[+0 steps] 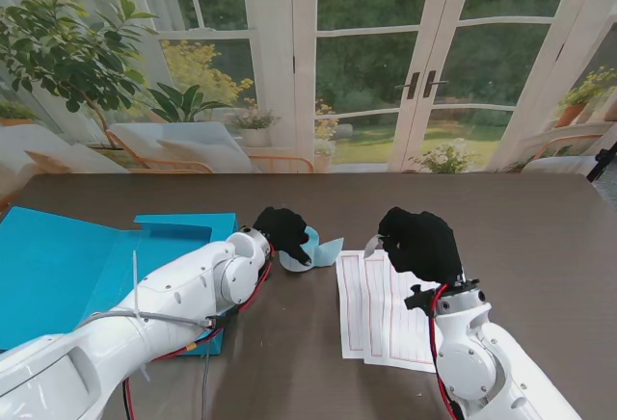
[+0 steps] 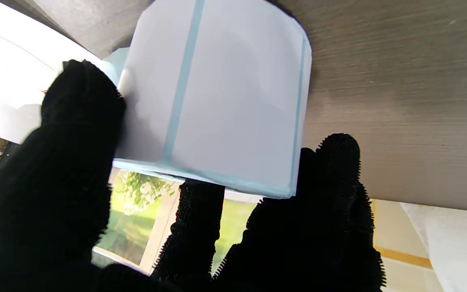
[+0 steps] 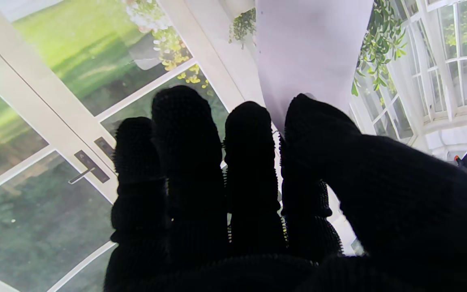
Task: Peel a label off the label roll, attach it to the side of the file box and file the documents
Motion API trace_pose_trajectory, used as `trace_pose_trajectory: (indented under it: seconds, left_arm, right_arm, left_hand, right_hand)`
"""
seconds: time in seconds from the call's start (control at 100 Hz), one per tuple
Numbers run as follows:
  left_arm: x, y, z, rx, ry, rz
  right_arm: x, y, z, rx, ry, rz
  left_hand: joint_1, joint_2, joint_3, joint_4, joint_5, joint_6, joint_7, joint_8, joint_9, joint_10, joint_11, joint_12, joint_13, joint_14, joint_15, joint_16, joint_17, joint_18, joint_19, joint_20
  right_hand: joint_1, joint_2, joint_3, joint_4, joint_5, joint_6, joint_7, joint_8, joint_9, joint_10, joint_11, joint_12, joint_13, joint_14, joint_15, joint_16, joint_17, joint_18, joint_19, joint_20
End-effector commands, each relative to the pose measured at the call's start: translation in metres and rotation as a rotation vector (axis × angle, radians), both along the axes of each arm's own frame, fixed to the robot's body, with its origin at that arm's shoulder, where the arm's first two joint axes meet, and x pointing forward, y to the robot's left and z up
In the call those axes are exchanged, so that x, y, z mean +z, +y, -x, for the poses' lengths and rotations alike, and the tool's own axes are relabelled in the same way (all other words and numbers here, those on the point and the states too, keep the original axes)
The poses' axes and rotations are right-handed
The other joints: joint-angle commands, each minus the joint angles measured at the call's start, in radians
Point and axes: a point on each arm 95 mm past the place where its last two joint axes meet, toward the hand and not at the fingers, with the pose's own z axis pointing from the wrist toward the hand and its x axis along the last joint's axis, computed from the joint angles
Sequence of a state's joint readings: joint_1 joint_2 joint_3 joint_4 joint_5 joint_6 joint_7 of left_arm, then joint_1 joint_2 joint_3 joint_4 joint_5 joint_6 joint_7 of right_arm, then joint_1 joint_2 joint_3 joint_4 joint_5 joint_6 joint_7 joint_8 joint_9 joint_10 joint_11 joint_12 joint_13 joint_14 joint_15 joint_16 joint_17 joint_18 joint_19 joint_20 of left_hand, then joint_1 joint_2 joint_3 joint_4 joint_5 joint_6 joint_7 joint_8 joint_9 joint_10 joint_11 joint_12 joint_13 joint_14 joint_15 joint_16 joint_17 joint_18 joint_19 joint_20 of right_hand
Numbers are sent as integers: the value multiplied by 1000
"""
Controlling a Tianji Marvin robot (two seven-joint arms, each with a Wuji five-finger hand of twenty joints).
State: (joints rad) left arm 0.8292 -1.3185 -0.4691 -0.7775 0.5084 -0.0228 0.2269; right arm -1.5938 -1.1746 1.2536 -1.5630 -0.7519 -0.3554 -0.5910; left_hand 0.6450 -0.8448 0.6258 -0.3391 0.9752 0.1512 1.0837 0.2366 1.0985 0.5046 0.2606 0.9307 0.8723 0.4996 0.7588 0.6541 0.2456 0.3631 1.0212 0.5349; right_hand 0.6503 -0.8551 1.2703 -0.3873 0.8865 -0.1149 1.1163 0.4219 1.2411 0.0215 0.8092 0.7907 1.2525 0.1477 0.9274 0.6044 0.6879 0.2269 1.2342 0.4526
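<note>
At the far left the blue file box point(image 1: 77, 266) lay opened flat on the dark table point(image 1: 540, 237), its long side running left to right, with my left arm crossing its near right corner. Just right of it, my left hand point(image 1: 281, 230) was opening around the label roll point(image 1: 307, 252), which stood on end on the table, axis upright. In the left wrist view the roll point(image 2: 221, 97) showed white labels on pale blue backing, with my thumb point(image 2: 81, 105) at one side and the other fingers point(image 2: 337, 162) curled around the opposite side. A loose blue tail of backing point(image 1: 331, 250) trailed from the roll toward the right. Farther right, the documents point(image 1: 381, 314), white sheets ruled in red, lay flat with their long edges running near to far. My right hand point(image 1: 421, 243) hovered over their far edge, fingers together, thumb and forefinger pinching a white label point(image 3: 310, 56) that stood up past the fingertips.
</note>
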Motion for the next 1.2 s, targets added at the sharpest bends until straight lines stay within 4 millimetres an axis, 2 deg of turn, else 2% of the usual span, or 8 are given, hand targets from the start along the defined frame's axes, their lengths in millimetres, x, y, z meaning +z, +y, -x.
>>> trace_pose_trajectory:
  seconds: [0.0,0.23,0.34,0.41,0.46,0.66,0.99,1.19]
  left_arm:
    - [-4,0,3,10,27,-13]
    - [-4,3,7,25,24,-46]
    - [-4,5,8,28,22,-55]
    - [-2,7,9,30,20,-58]
    - [-1,8,10,29,18,-59]
    - [3,11,11,19,43,-63]
    - [2,15,10,-7,70,-70]
    - [2,18,9,-23,57,-81]
  right_arm:
    - [-2,3,2,8,17,-3]
    - [-2,3,3,10,24,-12]
    - [-2,4,3,13,25,-12]
    - [-3,5,3,15,25,-11]
    - [-3,5,3,16,26,-11]
    - [-3,6,4,18,27,-12]
    - [-3,7,4,17,27,-15]
    - [-4,7,5,20,31,-17]
  left_hand:
    - [201,173,189,118,-11,20,-7,6,71,-271,102,-40,-65,-86,-92,-24,-9,-46,37,6]
    - [169,157,163,110,-37,40,-77,2,11,-256,98,-221,-111,-86,-116,-54,-40,-60,28,3]
    - [116,170,189,108,-54,75,-258,6,-66,-234,76,-309,-179,-86,-165,-80,-79,-65,13,-2]
    - [62,199,236,129,-53,99,-417,10,-108,-219,61,-329,-220,-85,-185,-90,-111,-70,-6,-10]
    - [3,224,277,193,-61,122,-520,20,-143,-212,53,-335,-252,-83,-199,-94,-137,-78,-27,-21]
    - [-37,237,231,204,-118,175,-769,-32,-293,-173,-55,-447,-394,-89,-317,-158,-222,-98,-120,-72]
    - [-82,243,189,207,-185,228,-912,-91,-423,-138,-144,-564,-509,-98,-417,-222,-284,-123,-225,-128]
    - [-100,262,154,212,-224,219,-944,-106,-487,-156,-164,-608,-586,-140,-483,-279,-315,-171,-342,-186]
  right_hand:
    - [114,102,39,93,49,-134,136,39,-23,17,22,-17,3,7,3,11,-76,6,22,16]
    - [116,104,34,98,51,-131,138,33,-24,21,23,-19,1,9,7,11,-78,9,25,17]
    - [116,102,33,98,51,-130,138,30,-24,21,24,-20,1,9,8,10,-78,11,25,17]
    - [117,102,34,98,52,-131,139,29,-24,22,24,-20,1,9,8,10,-78,11,25,16]
    - [117,103,34,98,52,-130,139,29,-23,22,24,-21,1,10,8,9,-78,11,25,16]
    - [117,100,35,98,52,-127,140,28,-22,21,25,-21,2,9,8,9,-78,11,25,16]
    - [116,100,34,98,52,-128,141,26,-23,23,25,-22,2,13,8,8,-78,12,25,16]
    - [116,102,32,99,53,-127,141,25,-23,23,25,-22,1,12,8,8,-78,12,25,16]
